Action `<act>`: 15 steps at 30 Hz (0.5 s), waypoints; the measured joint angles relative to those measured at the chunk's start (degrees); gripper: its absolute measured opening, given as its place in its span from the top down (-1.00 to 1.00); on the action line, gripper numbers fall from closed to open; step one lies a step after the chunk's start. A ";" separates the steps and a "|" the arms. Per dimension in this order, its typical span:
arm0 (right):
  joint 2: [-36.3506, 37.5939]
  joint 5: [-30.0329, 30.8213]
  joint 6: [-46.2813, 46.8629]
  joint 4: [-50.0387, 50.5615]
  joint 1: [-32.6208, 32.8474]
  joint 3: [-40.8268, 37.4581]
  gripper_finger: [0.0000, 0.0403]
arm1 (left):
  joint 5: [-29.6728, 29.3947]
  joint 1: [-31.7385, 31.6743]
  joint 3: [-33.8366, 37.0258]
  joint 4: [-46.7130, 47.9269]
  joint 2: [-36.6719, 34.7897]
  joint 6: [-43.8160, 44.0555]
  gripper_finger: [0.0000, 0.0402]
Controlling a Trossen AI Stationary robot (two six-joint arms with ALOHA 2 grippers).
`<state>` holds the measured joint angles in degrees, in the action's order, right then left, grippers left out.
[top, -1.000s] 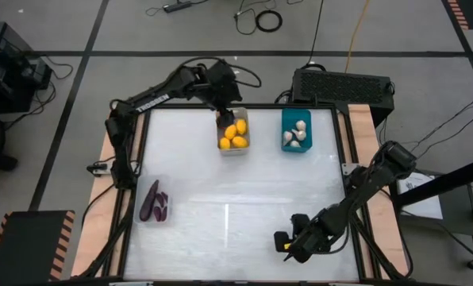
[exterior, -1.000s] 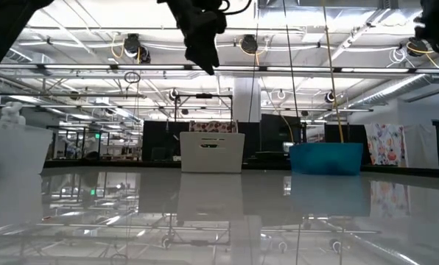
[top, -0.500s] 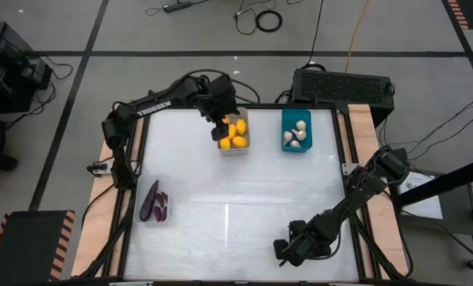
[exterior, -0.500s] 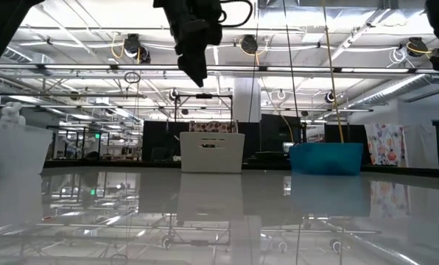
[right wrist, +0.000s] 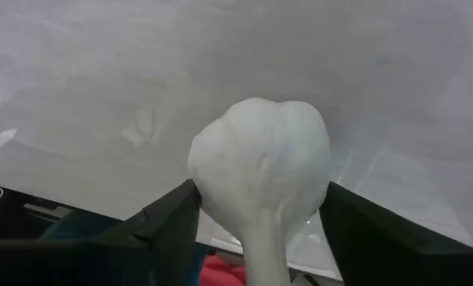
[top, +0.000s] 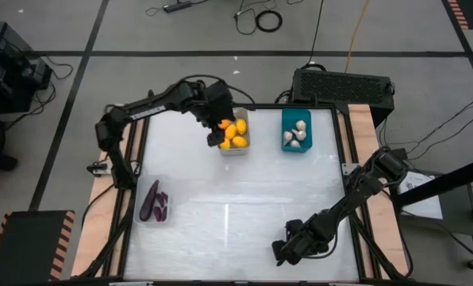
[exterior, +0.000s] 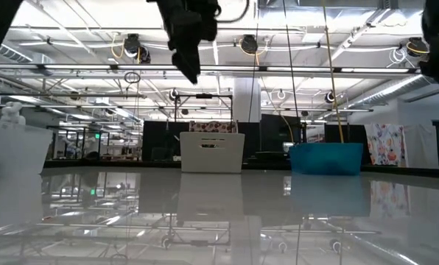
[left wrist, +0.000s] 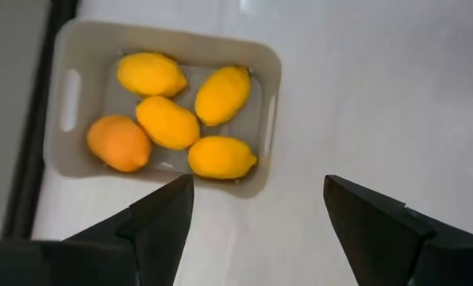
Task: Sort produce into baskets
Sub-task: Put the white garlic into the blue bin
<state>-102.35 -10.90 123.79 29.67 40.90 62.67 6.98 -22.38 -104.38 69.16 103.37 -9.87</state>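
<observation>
Garlic bulb (right wrist: 260, 171) sits clamped between the right gripper's (top: 282, 250) fingers, seen close in the right wrist view; white bulb, stalk pointing toward the camera. That gripper is low at the near right part of the table (top: 244, 199), well apart from every basket

Teal basket (top: 296, 131) at the far edge already has several whitish bulbs in it. Light grey basket (left wrist: 260, 67) just left of it holds five yellow and orange fruits (left wrist: 169, 119). Clear basket (top: 155, 202) near the left edge holds the dark eggplants (top: 149, 199). No loose produce visible on the open table surface in the high view, though the right arm may hide a spot near its gripper

Left gripper (top: 215, 125) hangs above the near left side of the grey basket, jaws spread wide and empty, nothing between them in the left wrist view. Looks like its fruit step is done

Step in hand: carrying what is probably the final garlic to its bin. Next move calls for the right arm to lift the bulb clear of the table, travel toward the far edge to the teal basket, stop over its opening, then release. Bulb is round and smooth, so grip should stay firm during the carry. Left arm is near the neighbouring basket, so the right arm's path needs to stay on the teal side to avoid a clash
</observation>
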 joint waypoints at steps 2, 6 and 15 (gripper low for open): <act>0.00 0.00 -2.35 0.41 -0.71 0.00 -0.10 | -0.35 0.03 0.00 -0.04 -2.06 0.63 -0.43; 0.40 0.10 -10.09 1.11 -3.36 0.00 0.07 | -2.71 0.05 0.00 0.39 -6.88 2.98 -0.43; 9.38 3.72 -29.73 12.73 -15.01 -0.07 0.00 | -4.16 0.42 9.17 0.15 -21.29 9.50 -0.43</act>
<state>-92.97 -7.18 94.06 42.40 25.89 62.61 2.82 -21.96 -95.21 69.30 82.08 -0.37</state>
